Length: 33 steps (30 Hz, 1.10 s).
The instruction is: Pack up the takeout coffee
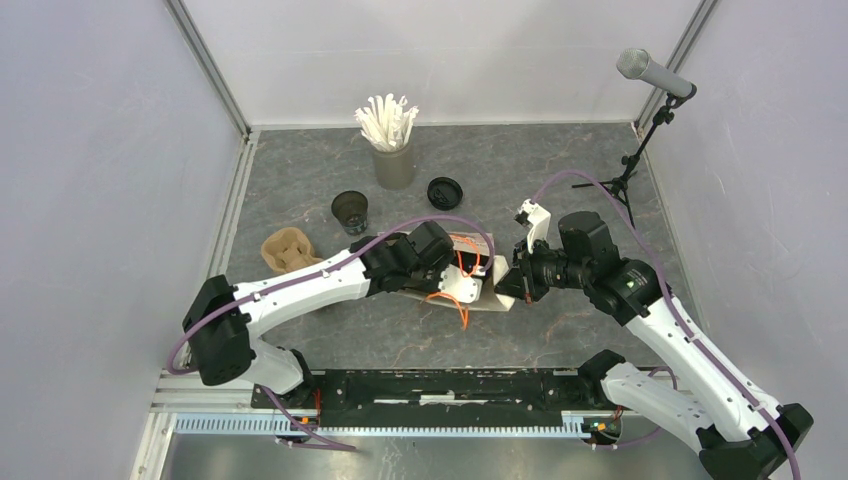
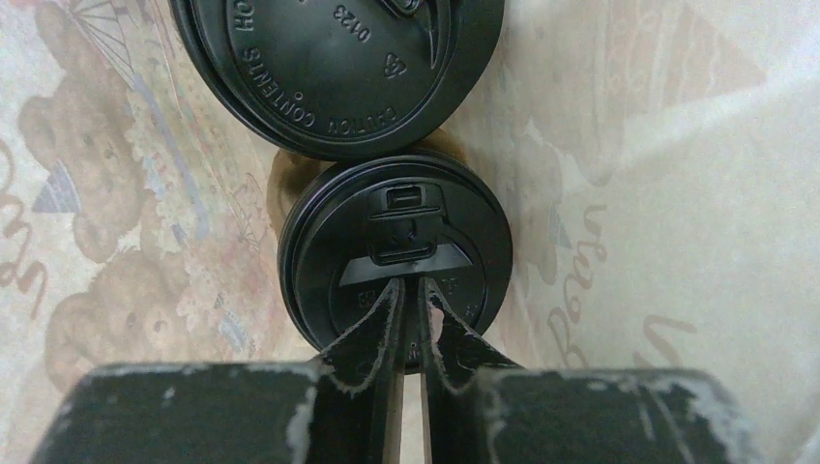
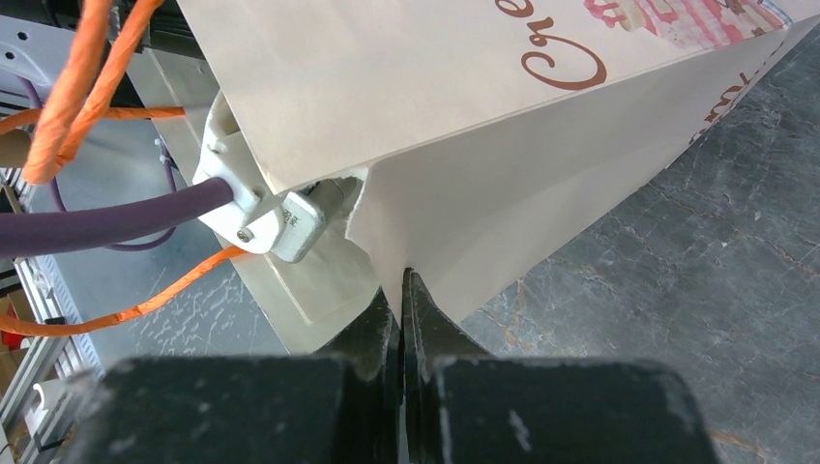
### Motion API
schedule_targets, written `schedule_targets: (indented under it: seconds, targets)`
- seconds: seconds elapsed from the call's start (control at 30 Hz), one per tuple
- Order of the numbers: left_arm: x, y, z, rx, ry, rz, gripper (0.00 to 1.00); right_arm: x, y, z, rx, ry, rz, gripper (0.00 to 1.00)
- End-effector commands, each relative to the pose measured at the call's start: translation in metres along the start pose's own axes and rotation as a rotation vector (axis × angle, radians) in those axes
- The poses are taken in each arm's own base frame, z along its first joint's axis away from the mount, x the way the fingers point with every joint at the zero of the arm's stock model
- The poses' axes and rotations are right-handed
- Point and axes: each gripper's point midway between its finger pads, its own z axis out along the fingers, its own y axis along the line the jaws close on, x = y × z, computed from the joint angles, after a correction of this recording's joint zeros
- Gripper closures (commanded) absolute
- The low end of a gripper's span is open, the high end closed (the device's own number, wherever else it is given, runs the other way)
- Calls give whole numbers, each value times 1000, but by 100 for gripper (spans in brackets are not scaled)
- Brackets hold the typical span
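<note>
Takeout coffee cups [image 2: 396,242], black with embossed round lids, touch inside the paper bag [image 3: 541,174]; right gripper [image 3: 401,282] pinches its edge; left gripper [image 2: 413,287] nearly closed over one lid, grip unclear.

Two white-and-black arms with purple cables
The left arm [image 1: 300,285] and right arm [image 1: 680,340]: white shells, black joints, a purple cable [image 1: 440,217] looping behind each gripper. The left gripper [image 2: 411,319] and right gripper [image 3: 401,319]: black fingers [image 2: 372,329], edges scuffed pale.
</note>
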Motion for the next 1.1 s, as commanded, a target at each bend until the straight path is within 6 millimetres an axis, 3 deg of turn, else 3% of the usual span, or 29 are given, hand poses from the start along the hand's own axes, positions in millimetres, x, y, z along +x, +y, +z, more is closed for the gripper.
schedule_targets:
  seconds: [0.0, 0.17, 0.37, 0.57, 1.07]
  targets:
    - [7, 7, 1, -32, 6, 19, 85, -10, 4, -1, -12, -27, -20, 100]
    - [0, 12, -1, -37, -28, 1, 85, -11, 4, -1, -12, -28, -18, 100]
    - [-26, 29, -22, -75, -138, -47, 76, -11, 4, 0, -14, -34, -15, 100]
    - [-48, 32, -35, -71, -244, -100, 73, -12, 4, 1, -17, -36, -15, 100]
    - [-97, 35, -28, -72, -406, -160, 74, -12, 5, 1, -22, -38, -16, 100]
